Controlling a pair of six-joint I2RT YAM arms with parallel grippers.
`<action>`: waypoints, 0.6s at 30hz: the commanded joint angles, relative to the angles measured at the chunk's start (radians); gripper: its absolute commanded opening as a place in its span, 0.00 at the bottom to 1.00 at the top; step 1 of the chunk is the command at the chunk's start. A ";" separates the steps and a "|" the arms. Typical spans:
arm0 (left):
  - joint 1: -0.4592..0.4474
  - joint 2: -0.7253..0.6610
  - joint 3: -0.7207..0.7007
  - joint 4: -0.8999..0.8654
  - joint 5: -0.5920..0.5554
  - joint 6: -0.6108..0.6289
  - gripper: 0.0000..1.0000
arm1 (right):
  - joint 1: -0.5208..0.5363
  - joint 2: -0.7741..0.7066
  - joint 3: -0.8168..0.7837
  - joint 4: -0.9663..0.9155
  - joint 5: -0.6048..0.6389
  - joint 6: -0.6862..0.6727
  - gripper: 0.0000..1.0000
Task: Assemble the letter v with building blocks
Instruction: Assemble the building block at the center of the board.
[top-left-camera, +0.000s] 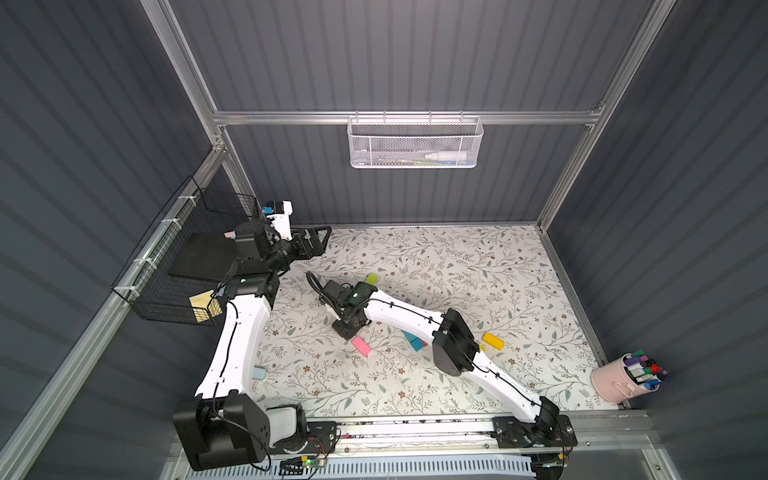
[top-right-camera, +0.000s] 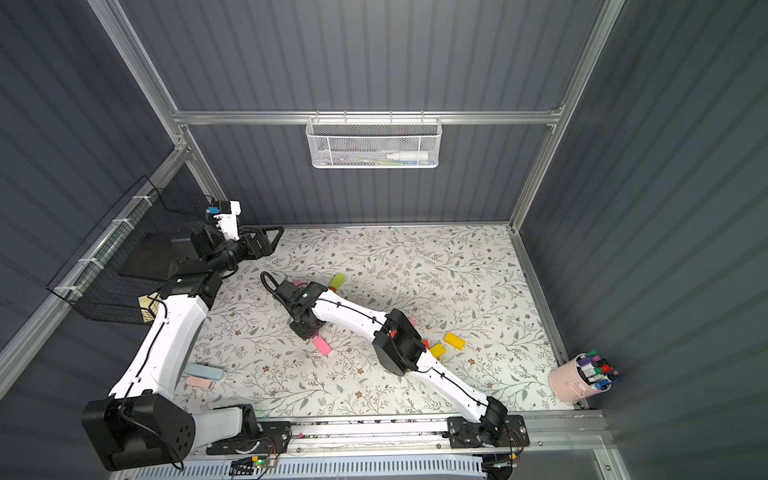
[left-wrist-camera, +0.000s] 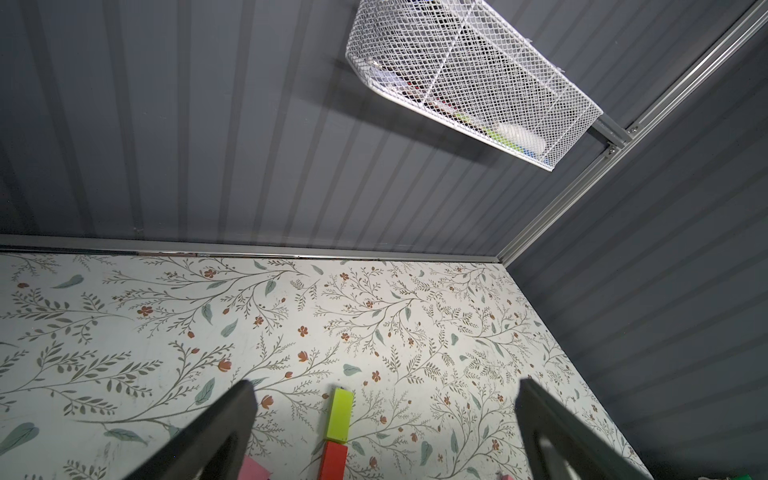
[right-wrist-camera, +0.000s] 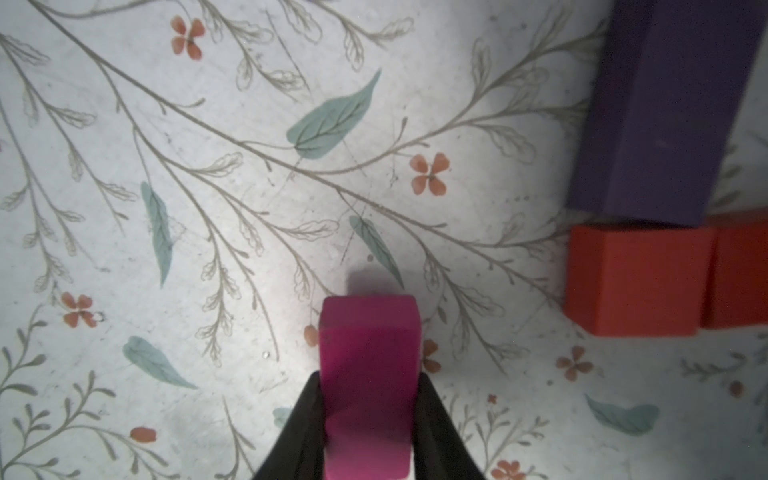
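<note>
Magenta block (right-wrist-camera: 368, 332) pinched in right gripper (right-wrist-camera: 369, 376), held low near purple block (right-wrist-camera: 656, 108) and red block (right-wrist-camera: 636, 278), likely to extend a V stroke; left gripper (left-wrist-camera: 384, 386) parked clear, fingers spread.

I can read no text, label, brand or number on any feed (the markers (top-left-camera: 645, 367) in the cup (top-left-camera: 607, 384) at four o'clock show too small).
</note>
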 joint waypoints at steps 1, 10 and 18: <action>0.008 0.008 -0.015 0.011 0.006 0.026 1.00 | 0.007 0.017 -0.050 -0.072 -0.024 0.015 0.21; 0.008 0.020 -0.013 0.001 0.007 0.050 0.99 | 0.009 -0.001 -0.080 -0.065 -0.017 0.038 0.19; 0.008 0.015 -0.018 -0.001 0.005 0.051 1.00 | 0.018 0.001 -0.080 -0.069 -0.015 0.039 0.19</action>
